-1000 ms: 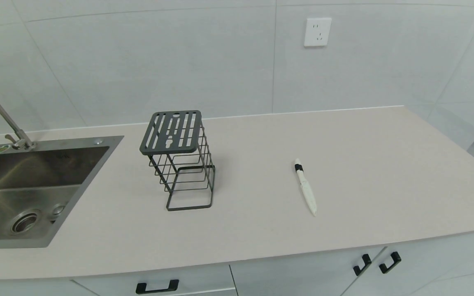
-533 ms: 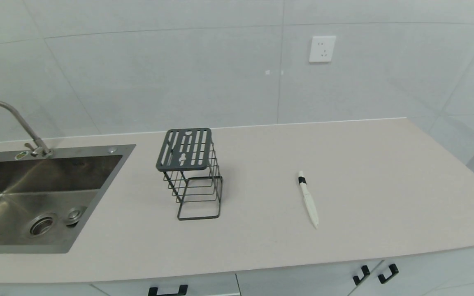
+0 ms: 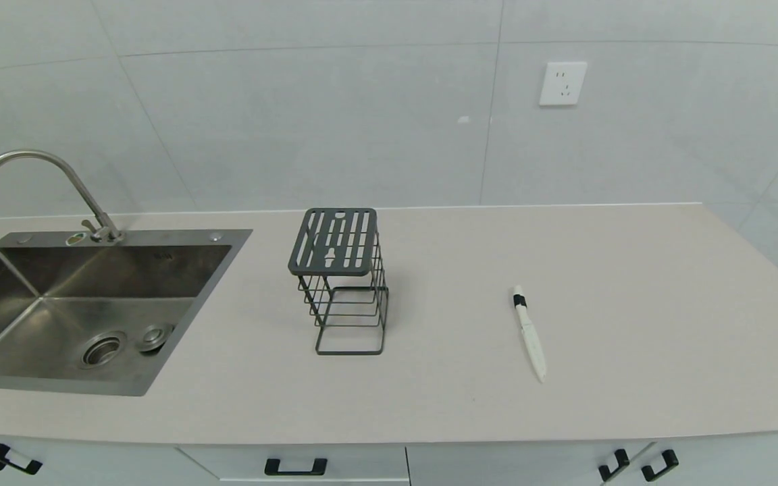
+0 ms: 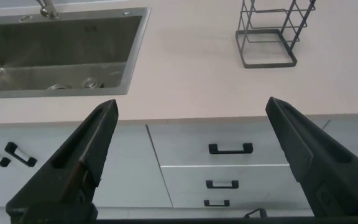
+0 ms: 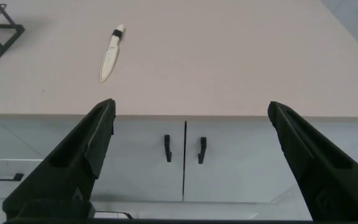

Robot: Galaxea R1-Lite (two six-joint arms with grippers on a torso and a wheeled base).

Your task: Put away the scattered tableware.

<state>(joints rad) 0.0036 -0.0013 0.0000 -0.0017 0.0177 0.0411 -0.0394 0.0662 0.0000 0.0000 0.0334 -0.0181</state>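
A white knife (image 3: 529, 332) with a black band lies flat on the beige counter (image 3: 632, 283), right of centre in the head view, tip toward the front edge. A black wire rack (image 3: 340, 280) stands upright at centre, well apart from it. A steel sink (image 3: 119, 270) with a curved faucet (image 3: 80, 194) sits at left. The left gripper (image 4: 192, 106) hangs before the drawers (image 4: 229, 165), its 2 fingers spread, grasping nothing. The right gripper (image 5: 191, 104), equally spread and empty, faces the cabinet doors (image 5: 241, 155).
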